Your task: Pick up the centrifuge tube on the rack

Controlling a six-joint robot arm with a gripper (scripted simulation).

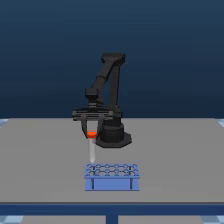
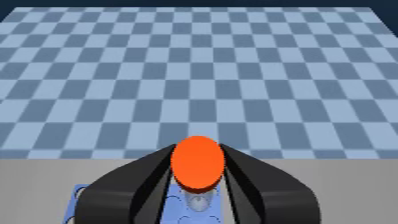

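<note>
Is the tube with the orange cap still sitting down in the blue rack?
No, the centrifuge tube hangs above the rack, its orange cap pinched in the gripper.

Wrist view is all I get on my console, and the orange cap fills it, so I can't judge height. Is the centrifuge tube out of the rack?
Observer: Yes. In the exterior view the centrifuge tube hangs from the gripper, its lower tip above the rack, with a gap between them.
Operator: Is the tube hanging straight?
Observer: It looks about upright, cap at the top between the fingers.
Operator: Where does it sit relative to the rack?
Observer: Over the rack's end on the exterior view's left.
Operator: Any other tubes there?
Observer: None visible; the holes in the rack's top plate look empty.
</note>
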